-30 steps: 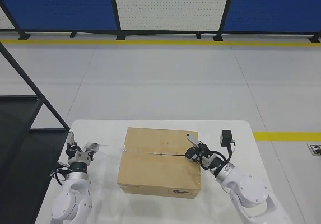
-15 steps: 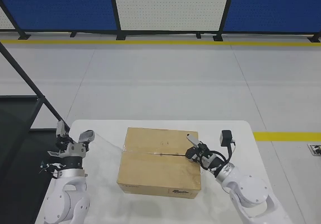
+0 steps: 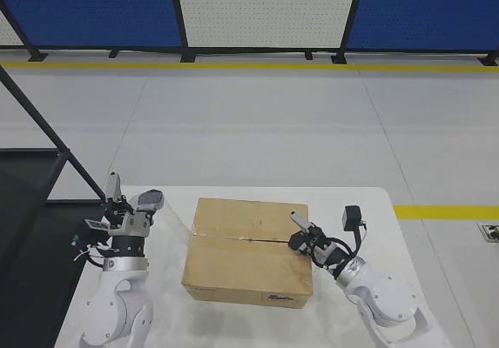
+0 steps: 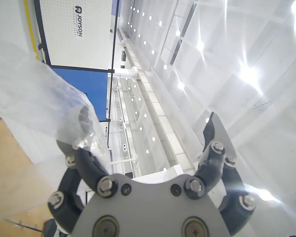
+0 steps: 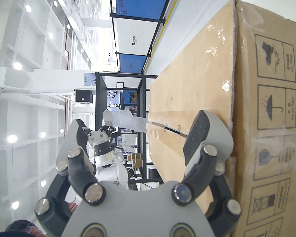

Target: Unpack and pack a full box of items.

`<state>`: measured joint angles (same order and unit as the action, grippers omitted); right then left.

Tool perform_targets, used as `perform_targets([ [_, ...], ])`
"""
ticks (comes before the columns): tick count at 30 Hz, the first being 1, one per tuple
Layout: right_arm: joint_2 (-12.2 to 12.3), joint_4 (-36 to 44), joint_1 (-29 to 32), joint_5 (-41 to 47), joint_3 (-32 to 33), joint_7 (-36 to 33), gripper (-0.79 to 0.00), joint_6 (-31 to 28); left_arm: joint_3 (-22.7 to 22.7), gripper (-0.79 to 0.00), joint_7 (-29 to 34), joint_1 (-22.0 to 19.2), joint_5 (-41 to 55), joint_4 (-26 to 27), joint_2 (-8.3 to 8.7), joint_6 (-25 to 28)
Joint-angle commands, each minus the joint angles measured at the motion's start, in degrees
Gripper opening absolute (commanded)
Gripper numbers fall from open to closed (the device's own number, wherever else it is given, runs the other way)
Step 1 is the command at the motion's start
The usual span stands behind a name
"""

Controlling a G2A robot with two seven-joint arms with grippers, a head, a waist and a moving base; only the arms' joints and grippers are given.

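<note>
Left fingers (image 4: 210, 130) released, spread wide. A clear tape strip (image 4: 39, 99) clings to one finger and trails to the top seam of the cardboard box (image 3: 247, 252). Right fingers (image 5: 198, 134) released, with one at the box's top edge beside the seam and the other clear of it. The box rests on the desk (image 3: 166, 265) between both sets of fingers.

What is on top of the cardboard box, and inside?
The right gripper sits open over the seam of the cardboard box; a tape strip runs to the left gripper. Closed flaps hide any contents.
</note>
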<state>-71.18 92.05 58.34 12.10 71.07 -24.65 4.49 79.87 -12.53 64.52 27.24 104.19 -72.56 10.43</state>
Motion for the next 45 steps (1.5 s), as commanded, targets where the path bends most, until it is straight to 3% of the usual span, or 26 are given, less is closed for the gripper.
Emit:
perform_targets([
  [1,0.01,0.11,0.15,-0.01,0.11,-0.12,0.000,0.17,-0.47,0.000,0.11,-0.25,-0.98,0.52,-0.14,-0.08],
  [15,-0.16,0.25,0.84,0.56,0.41,0.38,0.000,0.51,-6.68,0.000,1.98,-1.26,-5.83,3.38,-1.46,-2.46],
  [31,-0.28,0.12,1.97,1.75,1.30,0.29,0.000,-1.96,-16.99,0.000,1.71,-5.53,-11.98,-0.72,-3.95,-4.67],
  [45,-0.19,-0.26,2.48,2.50,2.63,-0.77,0.000,-2.89,-21.02,0.000,1.88,-7.39,-14.52,-3.71,-5.88,-5.68],
])
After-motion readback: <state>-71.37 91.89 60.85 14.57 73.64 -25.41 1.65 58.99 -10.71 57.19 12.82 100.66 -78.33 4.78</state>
